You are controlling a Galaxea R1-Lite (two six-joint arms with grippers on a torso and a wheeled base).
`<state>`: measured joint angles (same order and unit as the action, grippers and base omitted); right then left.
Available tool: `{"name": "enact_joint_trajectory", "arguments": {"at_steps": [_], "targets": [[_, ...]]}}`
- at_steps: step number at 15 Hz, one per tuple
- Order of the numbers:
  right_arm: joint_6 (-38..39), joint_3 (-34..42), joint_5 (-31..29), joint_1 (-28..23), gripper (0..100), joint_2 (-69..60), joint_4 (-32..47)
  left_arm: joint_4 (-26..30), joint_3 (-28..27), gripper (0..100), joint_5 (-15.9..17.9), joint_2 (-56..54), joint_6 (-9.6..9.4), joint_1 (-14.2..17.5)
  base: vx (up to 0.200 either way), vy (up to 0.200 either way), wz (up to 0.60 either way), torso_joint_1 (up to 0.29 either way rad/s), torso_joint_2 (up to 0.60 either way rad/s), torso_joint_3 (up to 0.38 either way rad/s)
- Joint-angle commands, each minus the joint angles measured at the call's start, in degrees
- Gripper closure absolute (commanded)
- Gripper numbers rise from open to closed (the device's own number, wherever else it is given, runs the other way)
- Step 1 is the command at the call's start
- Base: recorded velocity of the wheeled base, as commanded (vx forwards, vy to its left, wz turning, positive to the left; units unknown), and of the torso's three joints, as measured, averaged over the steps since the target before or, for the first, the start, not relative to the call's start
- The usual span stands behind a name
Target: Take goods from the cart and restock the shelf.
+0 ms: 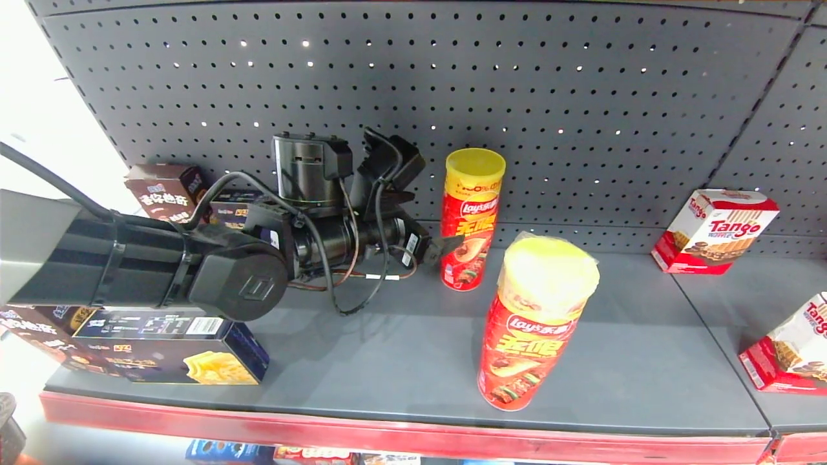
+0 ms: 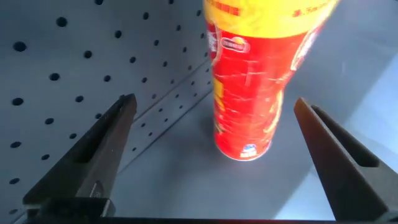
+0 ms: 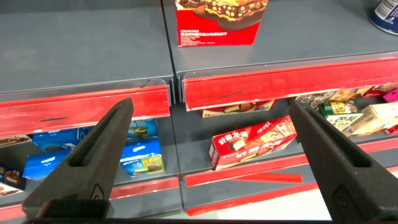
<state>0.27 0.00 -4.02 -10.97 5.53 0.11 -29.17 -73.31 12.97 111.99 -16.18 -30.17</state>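
Note:
Two red chip cans with yellow lids stand on the grey shelf (image 1: pixel 362 349). The back can (image 1: pixel 470 219) is near the pegboard, and the front can (image 1: pixel 533 323) is close to the shelf's edge. My left arm lies across the shelf from the left, with its gripper (image 1: pixel 446 247) just left of the back can. In the left wrist view, that gripper (image 2: pixel 214 102) is wide open. The can (image 2: pixel 249 81) stands upright just beyond the fingertips, untouched. My right gripper (image 3: pixel 211 104) is open and holds nothing, facing lower shelves.
Dark snack boxes (image 1: pixel 161 342) lie at the shelf's left front, and a brown box (image 1: pixel 165 190) stands behind the arm. Red-and-white wafer boxes (image 1: pixel 714 229) (image 1: pixel 791 352) sit on the right. The pegboard wall (image 1: pixel 452 77) closes the back. Lower shelves hold blue boxes and red cartons (image 3: pixel 255 143).

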Motion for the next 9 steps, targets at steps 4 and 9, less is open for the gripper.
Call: {"name": "enact_joint_trajectory", "arguments": {"at_steps": [4, 9], "targets": [[0.0, 0.0, -0.02, -0.01, 0, 0.09, -0.02, -0.1, -1.48, 0, -1.55, 1.65, 0.27, 0.55, 0.0, 0.0, 0.0, 0.0, 0.0, 0.0], [0.0, 0.0, -0.02, -0.01, 0, 0.09, -0.02, -0.1, -2.18, 0, -2.42, 2.61, 0.36, 1.08, 0.0, 0.0, 0.0, 0.0, 0.0, 0.0]]}}
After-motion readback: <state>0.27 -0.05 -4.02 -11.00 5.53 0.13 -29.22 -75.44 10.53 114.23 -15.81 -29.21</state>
